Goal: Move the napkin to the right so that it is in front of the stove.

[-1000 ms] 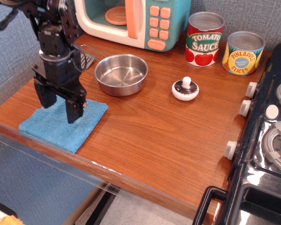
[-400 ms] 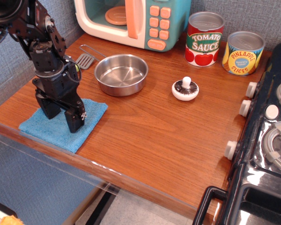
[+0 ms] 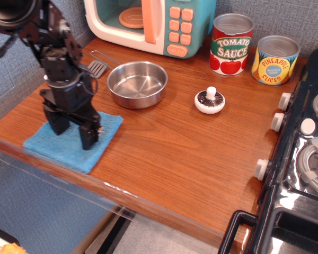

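The gripper [image 3: 73,131] is standing spread open, both fingertips pressing down onto the napkin [image 3: 73,141]. The napkin is lying flat at the desk's [image 3: 175,153] eight o'clock corner, well apart from the stove [image 3: 302,174] at four o'clock.

The scene is evenly and brightly lit, with soft, short shadows; white glare streaks the glossy black stove [image 3: 302,174] at four o'clock; the steel bowl [image 3: 137,83] shows mild highlights; focus is sharp overall, though the moving robot arm is blurred.
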You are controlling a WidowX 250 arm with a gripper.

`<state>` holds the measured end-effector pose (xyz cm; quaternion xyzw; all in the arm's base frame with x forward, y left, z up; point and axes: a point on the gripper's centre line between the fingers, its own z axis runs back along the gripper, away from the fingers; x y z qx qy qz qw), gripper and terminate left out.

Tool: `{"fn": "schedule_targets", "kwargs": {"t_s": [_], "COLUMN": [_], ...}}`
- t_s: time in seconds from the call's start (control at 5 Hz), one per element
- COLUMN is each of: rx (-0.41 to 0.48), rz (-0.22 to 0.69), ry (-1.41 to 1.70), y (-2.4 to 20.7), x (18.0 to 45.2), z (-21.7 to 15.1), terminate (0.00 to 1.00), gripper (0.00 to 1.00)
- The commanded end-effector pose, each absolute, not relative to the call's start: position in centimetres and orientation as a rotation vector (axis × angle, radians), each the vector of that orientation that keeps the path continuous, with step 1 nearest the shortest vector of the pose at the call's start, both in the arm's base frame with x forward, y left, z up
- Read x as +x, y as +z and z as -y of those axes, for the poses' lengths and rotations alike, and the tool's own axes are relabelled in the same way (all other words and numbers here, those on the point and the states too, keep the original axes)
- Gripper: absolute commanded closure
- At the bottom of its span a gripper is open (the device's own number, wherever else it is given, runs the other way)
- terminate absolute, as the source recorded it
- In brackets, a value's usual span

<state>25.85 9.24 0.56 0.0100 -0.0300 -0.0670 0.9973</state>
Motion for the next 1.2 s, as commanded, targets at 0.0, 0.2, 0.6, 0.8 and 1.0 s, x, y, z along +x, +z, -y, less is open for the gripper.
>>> {"fn": "schedule_targets", "kwargs": {"t_s": [0.0,0.2,0.6,0.8,1.0], "rx": [-0.057,-0.058,-0.020,0.019,0.028], "rz": [0.028,0.027,0.013,0.072,0.171], "ry": [-0.230,-0.269,-0.204,-0.178,-0.200], "y": [0.4,0.7,1.1,3.6,7.8], "x": [27.1,27.9,29.3,30.1,30.9], "z": [1.0,5.5,7.7,6.2,6.5], "terminate": [0.00,0.00,0.00,0.00,0.00], "gripper": [0.00,0.00,0.00,0.00,0.00]}}
